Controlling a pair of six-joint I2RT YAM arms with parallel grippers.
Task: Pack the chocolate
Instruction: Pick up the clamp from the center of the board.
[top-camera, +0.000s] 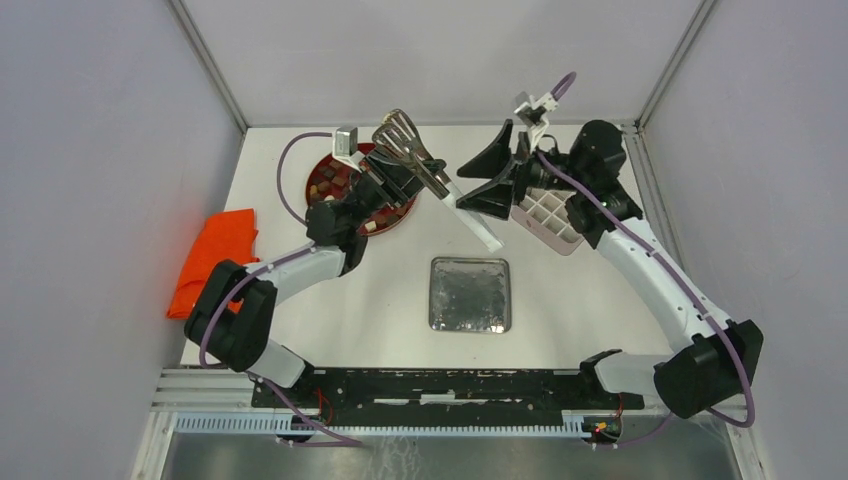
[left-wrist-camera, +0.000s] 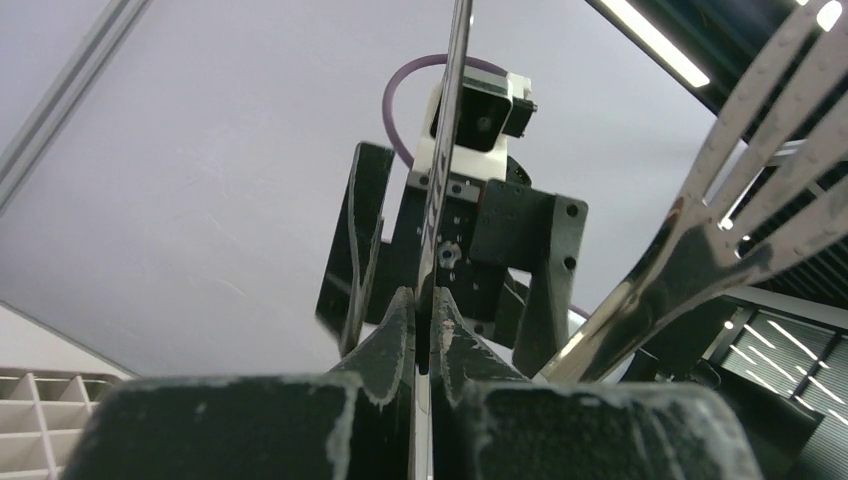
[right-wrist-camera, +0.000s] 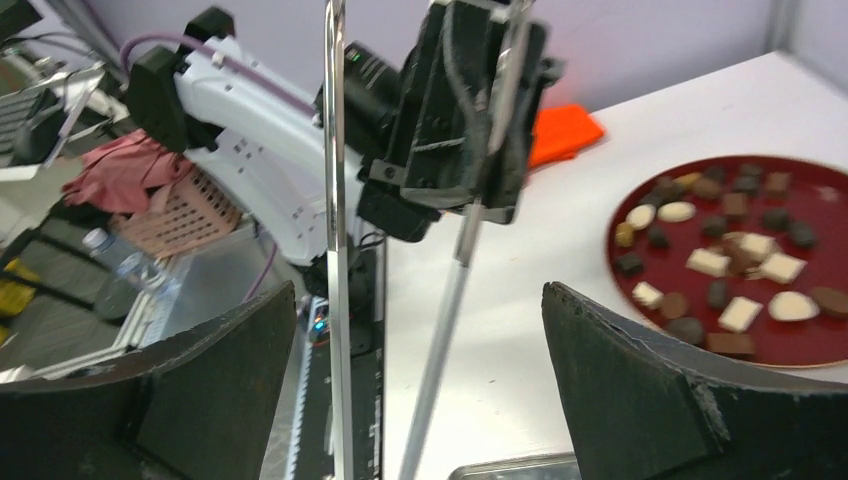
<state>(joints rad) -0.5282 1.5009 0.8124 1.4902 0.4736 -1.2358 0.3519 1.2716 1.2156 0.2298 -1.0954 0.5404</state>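
Observation:
The chocolate (top-camera: 330, 183) lies as many small dark, brown and cream pieces on a round dark-red plate (top-camera: 306, 190) at the back left; the right wrist view shows the chocolate (right-wrist-camera: 722, 262) too. My left gripper (top-camera: 424, 172) hangs beside the plate, shut on one arm of metal tongs (top-camera: 400, 132) with slotted heads. In the left wrist view the left gripper (left-wrist-camera: 432, 296) pinches that thin arm edge-on. My right gripper (top-camera: 460, 188) faces it, wide open, with both tong arms (right-wrist-camera: 335, 250) just ahead of its fingertips (right-wrist-camera: 640, 380), untouched.
A pale pinkish grid box (top-camera: 552, 222) sits under the right arm. A square metal tray (top-camera: 470, 293) lies at centre front. An orange cloth (top-camera: 215, 258) rests at the table's left edge. Grey walls close in the back and sides.

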